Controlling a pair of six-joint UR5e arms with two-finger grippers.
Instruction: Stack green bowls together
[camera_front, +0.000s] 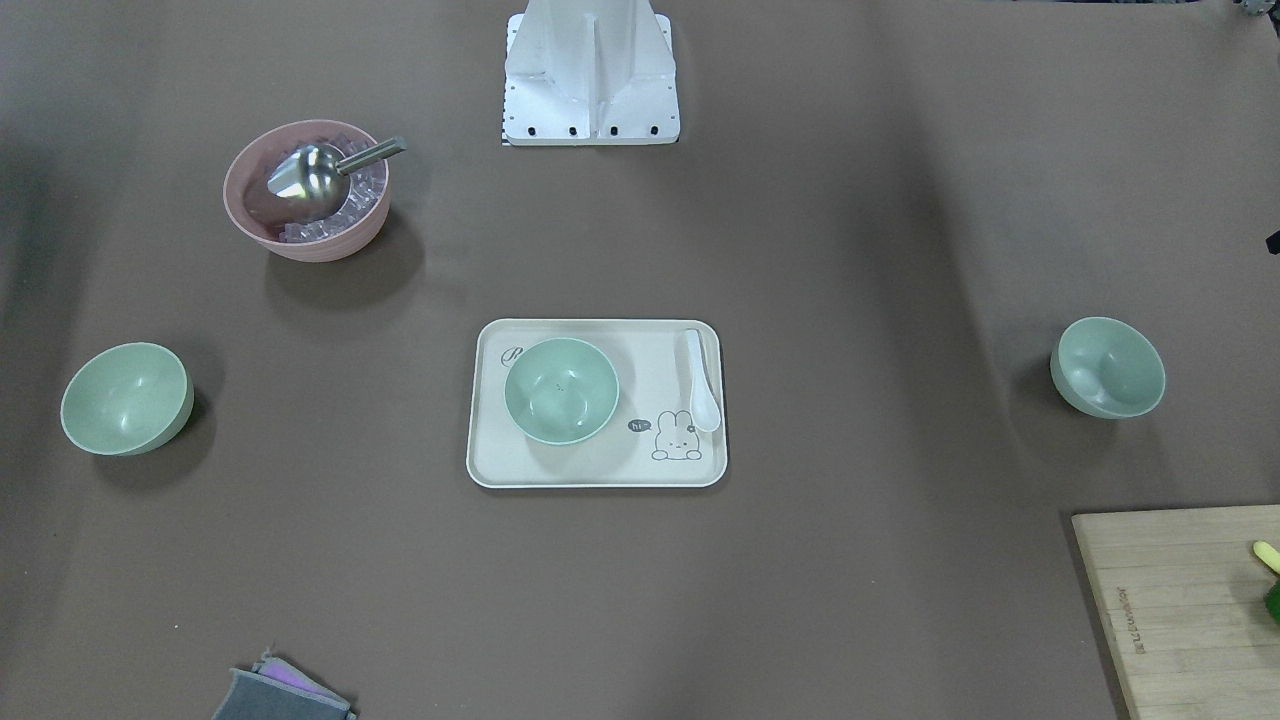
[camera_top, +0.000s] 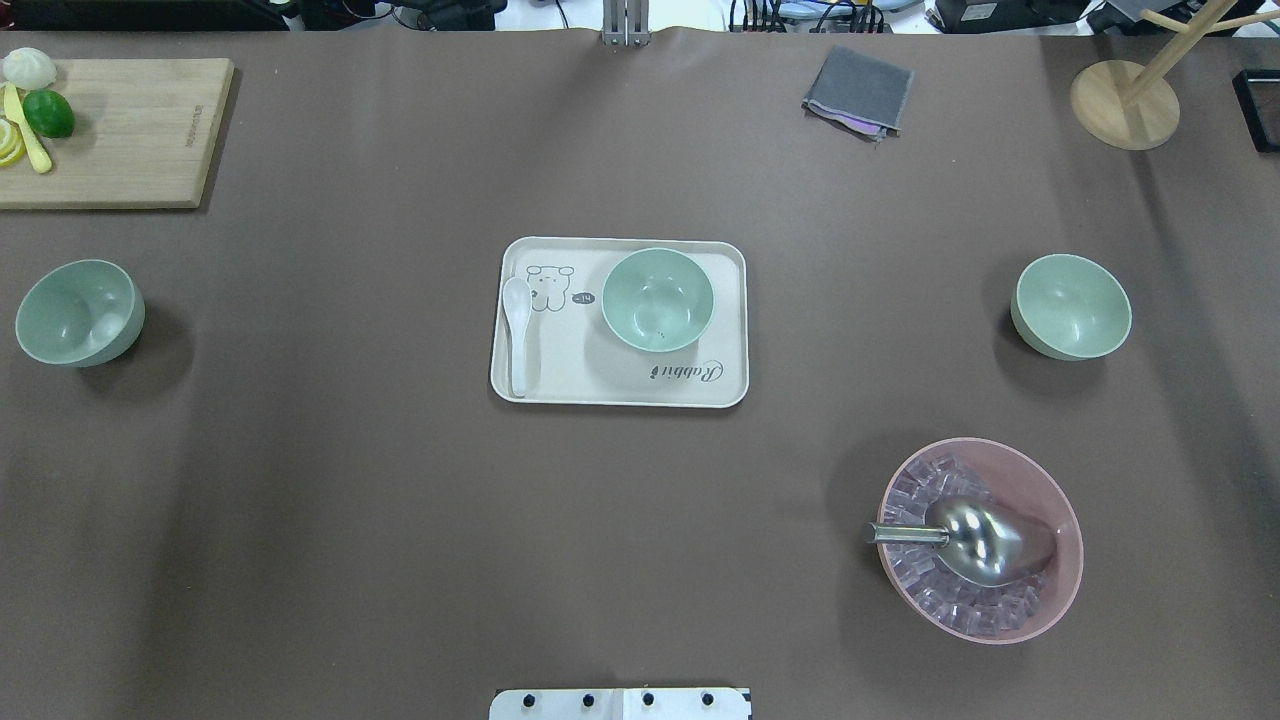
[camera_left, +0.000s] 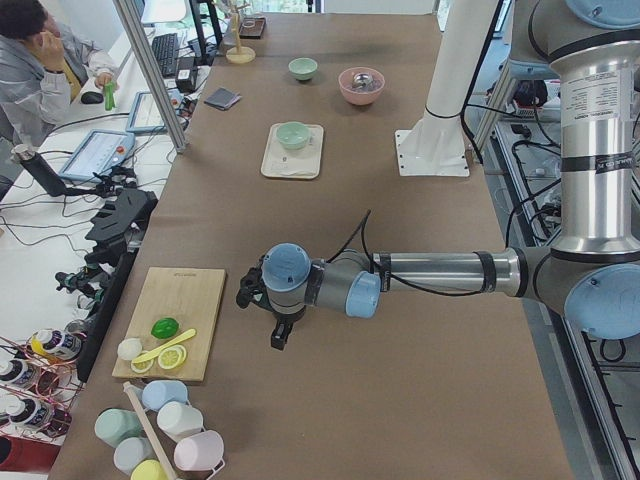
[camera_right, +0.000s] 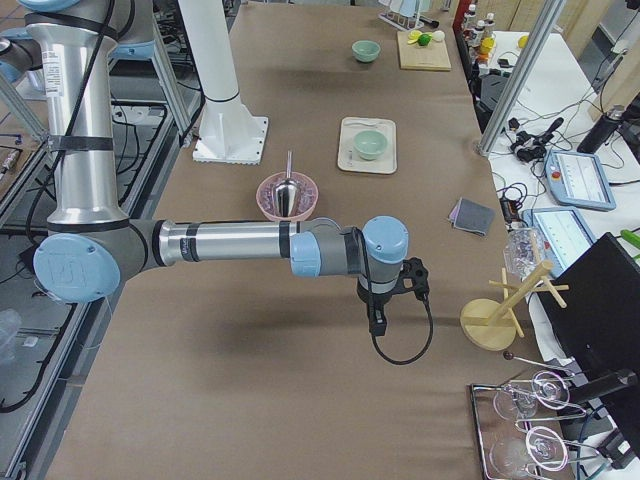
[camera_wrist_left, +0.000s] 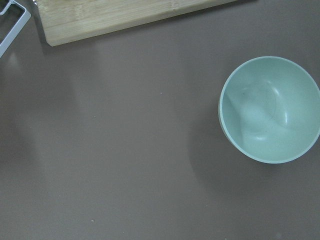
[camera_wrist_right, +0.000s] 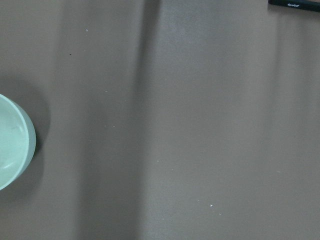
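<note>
Three pale green bowls stand apart on the brown table. One green bowl (camera_top: 657, 299) sits on the cream tray (camera_top: 620, 385) in the middle. One (camera_top: 80, 312) stands at the left end and fills the right side of the left wrist view (camera_wrist_left: 270, 109). One (camera_top: 1071, 306) stands at the right end and shows at the left edge of the right wrist view (camera_wrist_right: 12, 145). My left gripper (camera_left: 278, 335) hangs above the left end and my right gripper (camera_right: 378, 322) above the right end. They show only in the side views, so I cannot tell whether they are open or shut.
A pink ribbed bowl (camera_top: 980, 540) with ice cubes and a metal scoop stands at the near right. A white spoon (camera_top: 517, 330) lies on the tray. A cutting board (camera_top: 110, 130) with lime and lemon, a grey cloth (camera_top: 858, 92) and a wooden stand (camera_top: 1125, 100) line the far edge.
</note>
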